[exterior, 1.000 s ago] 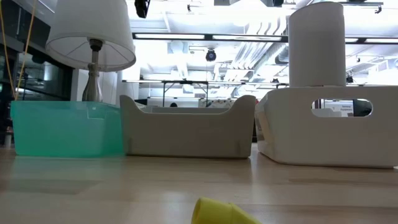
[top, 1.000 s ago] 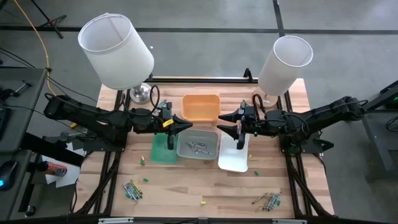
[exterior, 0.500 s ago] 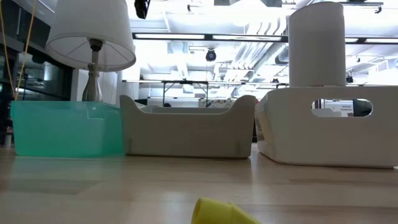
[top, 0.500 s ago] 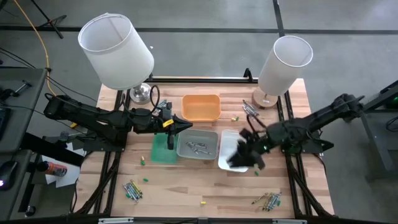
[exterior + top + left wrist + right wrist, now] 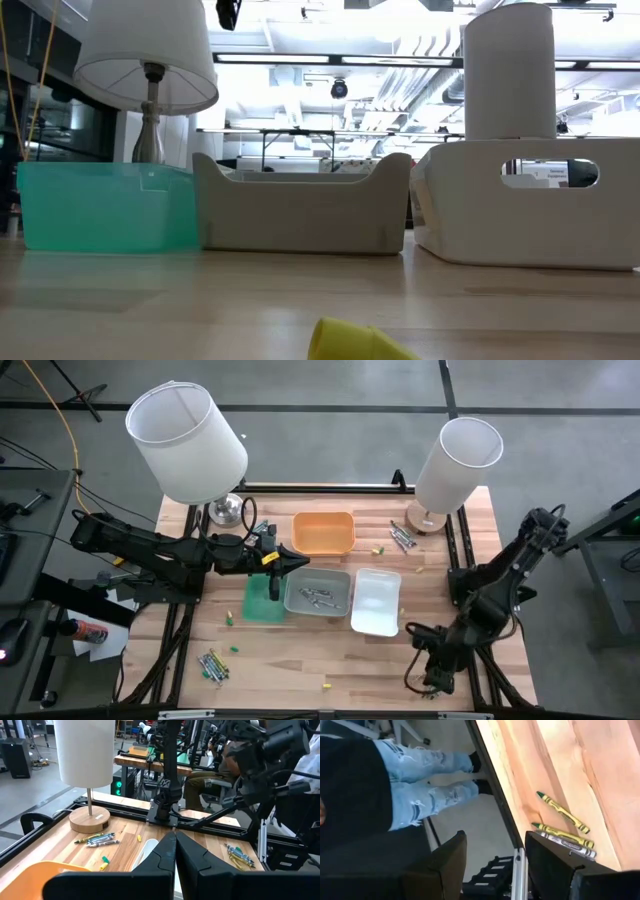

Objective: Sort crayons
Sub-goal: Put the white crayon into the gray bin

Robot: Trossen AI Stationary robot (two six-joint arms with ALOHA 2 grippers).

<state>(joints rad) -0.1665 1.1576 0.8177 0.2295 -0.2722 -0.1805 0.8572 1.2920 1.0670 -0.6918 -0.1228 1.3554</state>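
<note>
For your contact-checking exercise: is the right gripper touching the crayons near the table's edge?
Apart. The right wrist view shows the right gripper with open jaws, empty, and still well above the crayons.

Trays and lamps on a wooden table

The orange tray (image 5: 323,532) sits behind the grey tray (image 5: 317,592); a green tray (image 5: 262,599) and a white tray (image 5: 376,602) stand on either side of the grey one. Two white-shaded lamps (image 5: 187,442) (image 5: 456,463) occupy the far corners. A person's jeans (image 5: 425,785) show beyond the table edge.
</note>
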